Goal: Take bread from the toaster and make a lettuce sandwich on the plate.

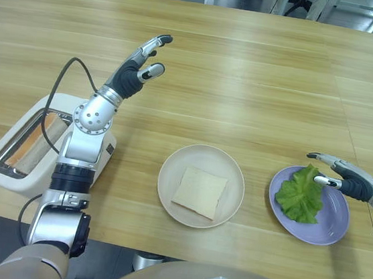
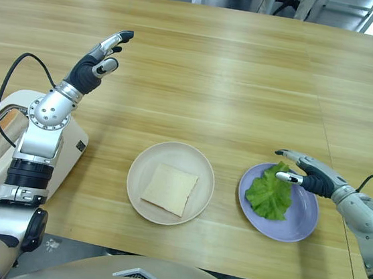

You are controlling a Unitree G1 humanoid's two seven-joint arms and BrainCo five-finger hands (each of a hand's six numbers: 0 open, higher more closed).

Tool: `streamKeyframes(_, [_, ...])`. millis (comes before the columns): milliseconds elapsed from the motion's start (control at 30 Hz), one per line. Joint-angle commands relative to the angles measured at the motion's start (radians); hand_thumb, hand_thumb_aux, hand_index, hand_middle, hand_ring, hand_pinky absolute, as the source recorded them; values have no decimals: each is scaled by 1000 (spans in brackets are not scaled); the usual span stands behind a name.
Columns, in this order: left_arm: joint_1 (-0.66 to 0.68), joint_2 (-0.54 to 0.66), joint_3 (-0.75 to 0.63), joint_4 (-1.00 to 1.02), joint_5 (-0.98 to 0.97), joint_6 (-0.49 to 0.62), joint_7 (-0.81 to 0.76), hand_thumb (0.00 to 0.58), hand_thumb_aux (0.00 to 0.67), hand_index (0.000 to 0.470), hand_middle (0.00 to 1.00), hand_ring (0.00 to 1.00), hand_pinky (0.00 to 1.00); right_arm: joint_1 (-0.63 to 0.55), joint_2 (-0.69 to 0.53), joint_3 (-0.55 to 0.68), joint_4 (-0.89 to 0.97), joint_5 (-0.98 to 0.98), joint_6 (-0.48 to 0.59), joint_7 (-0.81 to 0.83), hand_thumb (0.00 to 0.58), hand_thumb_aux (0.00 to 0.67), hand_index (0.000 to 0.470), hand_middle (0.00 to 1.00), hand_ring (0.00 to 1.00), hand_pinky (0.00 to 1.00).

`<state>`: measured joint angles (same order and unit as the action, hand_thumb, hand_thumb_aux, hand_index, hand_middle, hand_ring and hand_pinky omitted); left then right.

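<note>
Nearest the robot, a beige plate (image 1: 181, 158) is sitting on the table (image 1: 248, 72) with one pale slice of bread (image 1: 198, 192) lying flat in its middle. Just to the right, a purple plate (image 1: 332, 223) is carrying a ruffled leaf of lettuce (image 1: 300, 196), which is lying toward the plate's left half.

The right robot hand (image 1: 347, 179) is hanging over the far right rim of the purple plate. Its fingers are stretched out and apart, gripping nothing, and one fingertip is reaching the leaf's right edge, though actual contact cannot be judged.

On the left side of the table, a white toaster (image 1: 4, 174) is standing with a browned slice (image 1: 24, 148) sitting down in its slot. A dark cable (image 1: 70, 66) is looping up beside it and crossing in front of the slot.

Farther back, the left robot hand (image 1: 141, 64) is raised above bare table, well apart from the toaster and both plates. Its fingers are extended and spread — holding nothing — and pointing away toward the far right.
</note>
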<state>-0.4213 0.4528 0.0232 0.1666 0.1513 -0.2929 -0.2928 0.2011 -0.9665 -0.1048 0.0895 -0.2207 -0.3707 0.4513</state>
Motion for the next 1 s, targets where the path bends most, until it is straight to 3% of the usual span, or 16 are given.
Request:
streamKeyframes(33, [21, 6, -1, -21, 9, 6, 8, 0, 0, 0, 0, 0, 0, 3, -16, -16, -60, -22, 49, 34, 0, 0, 0, 0, 0, 0])
streamKeyframes(100, [32, 6, -1, -23, 8, -5, 10, 0, 0, 0, 0, 0, 0, -15, -26, 3, -62, -129, 19, -19, 0, 0, 0, 0, 0, 0])
streamKeyframes(300, [59, 16, -7, -35, 31, -51, 22, 0, 0, 0, 0, 0, 0, -143, -85, 74, -6, -542, -173, -384, 0, 0, 0, 0, 0, 0])
streamKeyframes(433, [52, 15, -9, -30, 41, -74, 37, 0, 0, 0, 0, 0, 0, -173, -112, 154, 37, -753, -236, -603, 0, 0, 0, 0, 0, 0])
streamKeyframes(733, [47, 18, -27, -4, 45, -122, 32, 0, 0, 0, 0, 0, 0, -203, -126, 290, 217, -944, -288, -981, 0, 0, 0, 0, 0, 0])
streamKeyframes(1000, [52, 25, -27, 22, 44, -147, 30, 0, 0, 0, 0, 0, 0, -297, -124, 415, 416, -1031, -263, -1216, 0, 0, 0, 0, 0, 0])
